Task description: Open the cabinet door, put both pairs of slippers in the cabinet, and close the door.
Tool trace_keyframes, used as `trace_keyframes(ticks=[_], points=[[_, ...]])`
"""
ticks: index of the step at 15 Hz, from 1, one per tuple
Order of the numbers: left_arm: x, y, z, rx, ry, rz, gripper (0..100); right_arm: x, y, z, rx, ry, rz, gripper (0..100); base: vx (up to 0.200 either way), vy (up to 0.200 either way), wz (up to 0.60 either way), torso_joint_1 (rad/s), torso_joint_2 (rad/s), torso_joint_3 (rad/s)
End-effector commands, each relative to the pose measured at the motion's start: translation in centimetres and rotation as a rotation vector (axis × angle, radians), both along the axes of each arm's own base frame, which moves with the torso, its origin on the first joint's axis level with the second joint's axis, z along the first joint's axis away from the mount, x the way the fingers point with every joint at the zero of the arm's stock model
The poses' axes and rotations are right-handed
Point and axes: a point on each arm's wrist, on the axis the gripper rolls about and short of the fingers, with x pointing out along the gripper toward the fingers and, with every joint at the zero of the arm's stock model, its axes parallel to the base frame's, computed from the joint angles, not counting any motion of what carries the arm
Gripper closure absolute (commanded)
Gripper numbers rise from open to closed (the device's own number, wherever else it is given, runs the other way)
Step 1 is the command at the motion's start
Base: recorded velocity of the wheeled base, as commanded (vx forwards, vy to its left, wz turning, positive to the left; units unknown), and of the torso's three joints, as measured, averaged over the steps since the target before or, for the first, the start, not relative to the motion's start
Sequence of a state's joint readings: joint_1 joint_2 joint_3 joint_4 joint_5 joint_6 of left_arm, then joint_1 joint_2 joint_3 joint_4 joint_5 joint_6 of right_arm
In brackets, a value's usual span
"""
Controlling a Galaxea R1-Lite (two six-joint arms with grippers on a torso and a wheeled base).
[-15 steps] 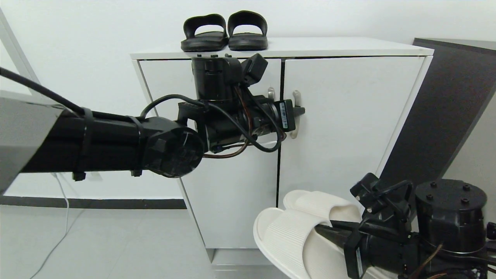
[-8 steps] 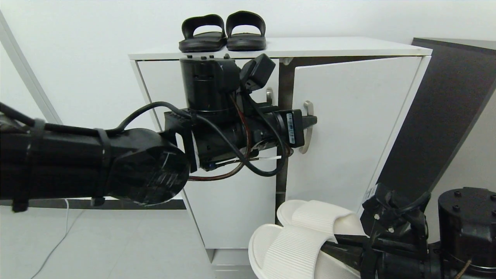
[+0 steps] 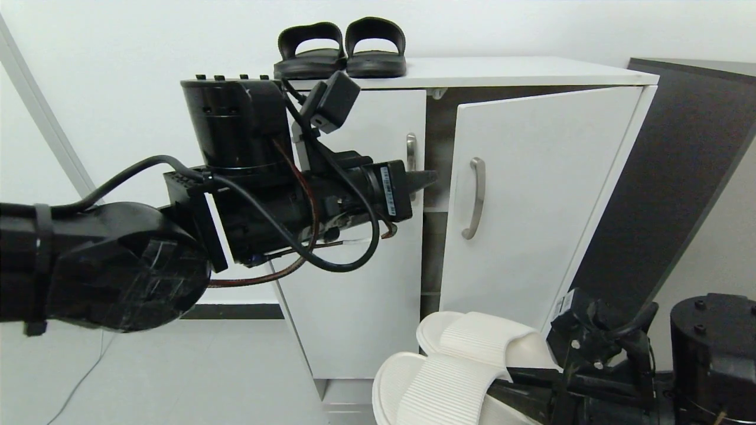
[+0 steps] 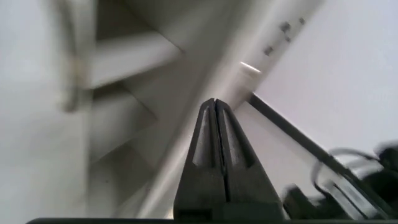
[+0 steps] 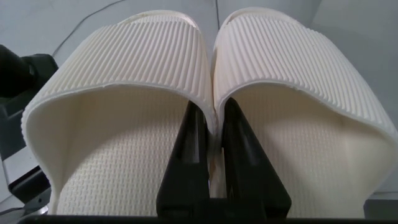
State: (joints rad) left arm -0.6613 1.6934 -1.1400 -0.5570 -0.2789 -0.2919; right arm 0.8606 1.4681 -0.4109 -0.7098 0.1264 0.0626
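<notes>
The white cabinet [image 3: 520, 71] has its right door [image 3: 531, 195] ajar, with a dark gap [image 3: 437, 136] beside the shut left door [image 3: 354, 307]. My left gripper [image 3: 428, 176] is shut and empty. It hovers in front of that gap, left of the right door's metal handle [image 3: 474, 198] and clear of it. In the left wrist view its shut tips [image 4: 214, 102] face the cabinet's inside. A black pair of slippers [image 3: 341, 50] sits on the cabinet top. My right gripper [image 5: 213, 106] is shut on the touching inner edges of the white slippers [image 3: 466, 354], low before the cabinet.
A dark panel [image 3: 679, 177] leans along the cabinet's right side. The left door has its own handle [image 3: 411, 150] beside the gap. A thin cable [image 3: 88, 366] trails over the grey floor at the left, under a dark baseboard [image 3: 236, 311].
My left gripper pulled the right door open by its handle, then came off it and drew back to the left. The right arm with the white slippers shifted a little.
</notes>
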Motion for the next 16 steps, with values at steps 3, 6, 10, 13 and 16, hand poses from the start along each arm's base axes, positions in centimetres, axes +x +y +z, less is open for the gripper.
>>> trace_keyframes(ticks=[3,6,10,13,16], points=[[2.6,-1.0,-0.3,-0.013,0.009,0.020,100,-0.4,0.1,-0.2,-0.008,0.005,0.018,100,0.000,0.000,0.00,0.000,0.00,0.000],[3.5,-2.0,-0.7,-0.014,0.003,-0.031,100,-0.6,0.2,-0.5,-0.025,0.005,0.027,100,0.000,0.000,0.00,0.000,0.00,0.000],[4.6,-2.9,-1.0,-0.030,-0.020,-0.030,100,-0.5,0.3,-0.9,-0.047,-0.005,0.034,100,0.000,0.000,0.00,0.000,0.00,0.000],[5.1,-3.6,-1.4,-0.033,-0.018,-0.037,100,-0.7,0.3,-1.0,-0.055,0.001,0.041,100,-0.133,0.000,0.00,0.003,0.00,-0.002],[3.0,-5.8,-1.5,-0.027,-0.022,-0.103,100,-1.5,0.4,-1.4,-0.065,0.008,0.076,100,-0.200,0.000,0.00,0.002,0.00,0.004]])
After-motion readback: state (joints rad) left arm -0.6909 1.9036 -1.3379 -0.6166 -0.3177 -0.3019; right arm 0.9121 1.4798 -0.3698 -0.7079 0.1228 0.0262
